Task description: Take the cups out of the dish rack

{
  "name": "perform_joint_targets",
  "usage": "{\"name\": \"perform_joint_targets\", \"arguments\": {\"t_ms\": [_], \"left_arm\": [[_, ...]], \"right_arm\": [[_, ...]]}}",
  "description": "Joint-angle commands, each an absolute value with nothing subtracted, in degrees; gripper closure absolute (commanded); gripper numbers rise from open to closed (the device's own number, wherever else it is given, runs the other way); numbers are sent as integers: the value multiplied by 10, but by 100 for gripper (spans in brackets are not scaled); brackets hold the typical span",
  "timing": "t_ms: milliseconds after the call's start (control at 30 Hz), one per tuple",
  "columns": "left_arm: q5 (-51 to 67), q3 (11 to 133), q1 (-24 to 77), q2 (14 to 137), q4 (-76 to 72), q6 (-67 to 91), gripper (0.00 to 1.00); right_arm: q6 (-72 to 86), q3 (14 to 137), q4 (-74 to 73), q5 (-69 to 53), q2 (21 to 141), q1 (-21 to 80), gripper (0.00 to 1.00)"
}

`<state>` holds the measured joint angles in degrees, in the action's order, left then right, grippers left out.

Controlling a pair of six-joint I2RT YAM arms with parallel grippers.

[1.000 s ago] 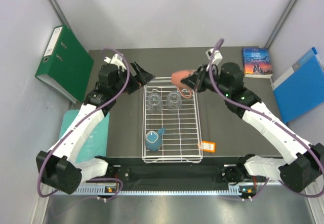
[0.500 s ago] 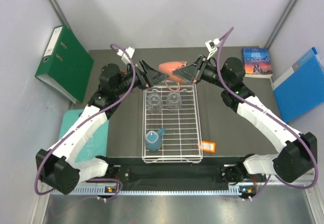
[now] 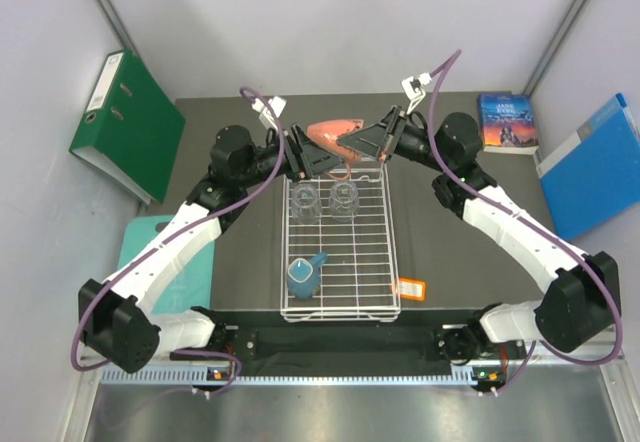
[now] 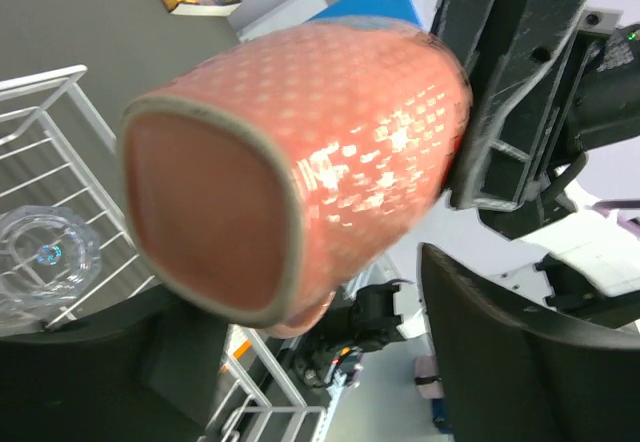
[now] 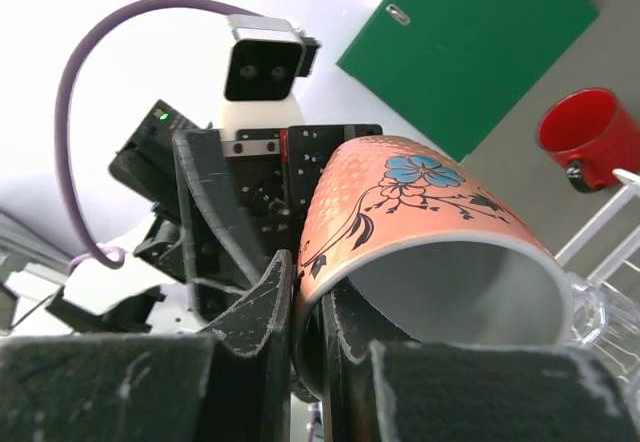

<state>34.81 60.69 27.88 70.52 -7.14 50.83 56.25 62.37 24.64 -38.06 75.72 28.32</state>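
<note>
While right gripper (image 5: pixel 308 287) pinches pink mug (image 5: pixel 420 212) rim, mug lies sideways over rack (image 3: pixel 283 262) far edge, base toward left gripper (image 3: pixel 303 152); left jaws wide, straddling base, not yet clamped.

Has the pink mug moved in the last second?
Yes. The salmon-pink mug has shifted left, from the far right corner of the dish rack toward the middle of its far edge.

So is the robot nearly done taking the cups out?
Not quite halfway. The red mug already sits on the table, outside the dish rack. The pink mug is up in the air, its rim pinched by the right hand, with the open left hand around its other end. Left in the rack: two glass tumblers and the blue mug.
</note>
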Motion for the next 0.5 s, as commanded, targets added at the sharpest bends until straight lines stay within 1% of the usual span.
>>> {"name": "perform_joint_targets", "arguments": {"t_ms": [0, 67, 100, 167, 200, 300, 400, 433, 467], "left_arm": [[366, 615, 282, 708, -127, 498, 31], [372, 614, 282, 710, -131, 499, 40], [373, 614, 284, 711, -133, 499, 46], [374, 614, 284, 712, -136, 499, 52], [375, 613, 283, 713, -137, 498, 57], [379, 613, 283, 715, -141, 498, 66], [382, 613, 284, 718, -148, 497, 86], [381, 614, 283, 720, -148, 497, 100], [381, 614, 283, 721, -148, 497, 100]], "right_arm": [[604, 656, 376, -403, 755, 280, 100], [616, 650, 394, -405, 758, 280, 100], [620, 650, 397, -407, 760, 280, 100], [626, 649, 403, -410, 763, 280, 100], [626, 650, 404, -410, 765, 279, 100], [626, 652, 404, -413, 767, 278, 100], [626, 652, 406, -417, 772, 278, 100], [627, 651, 405, -417, 772, 278, 100], [626, 650, 405, -418, 772, 278, 100]]}}
